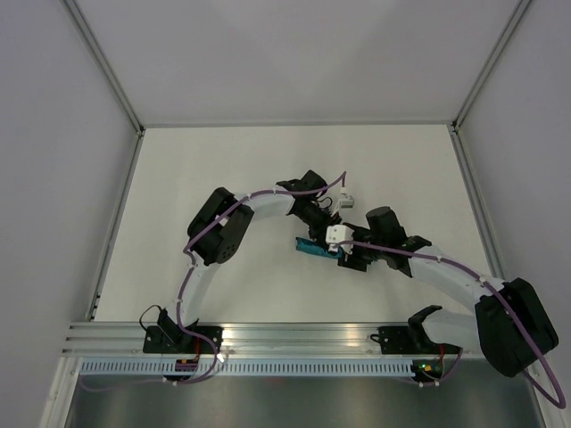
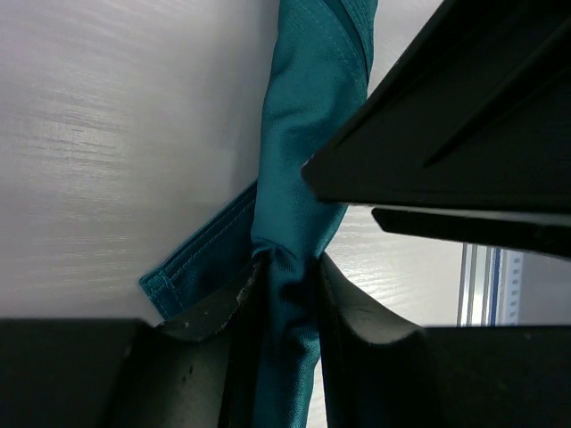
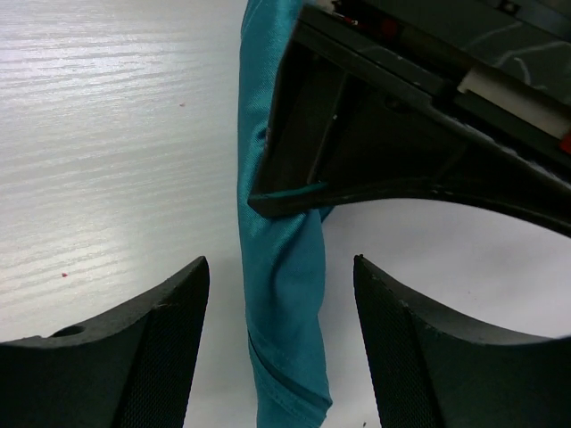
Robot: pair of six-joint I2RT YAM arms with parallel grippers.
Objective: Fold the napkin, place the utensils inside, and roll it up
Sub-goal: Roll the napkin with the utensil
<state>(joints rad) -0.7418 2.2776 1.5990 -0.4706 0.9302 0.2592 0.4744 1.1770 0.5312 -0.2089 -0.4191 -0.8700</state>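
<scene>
The napkin [image 1: 312,249] is a narrow teal roll lying on the white table [image 1: 268,169] between the two arms. My left gripper [image 2: 287,267] is shut on the roll [image 2: 308,116] partway along, and a hemmed corner [image 2: 169,285] sticks out beside it. My right gripper [image 3: 281,267] is open, with a finger on each side of the roll [image 3: 281,303] and not touching it. The left gripper's body [image 3: 384,134] lies across the top of the right wrist view. No utensil shows in any view.
The two grippers [image 1: 339,242] meet nose to nose at the table's middle. Grey walls close the table on three sides. An aluminium rail [image 1: 294,334] runs along the near edge by the arm bases.
</scene>
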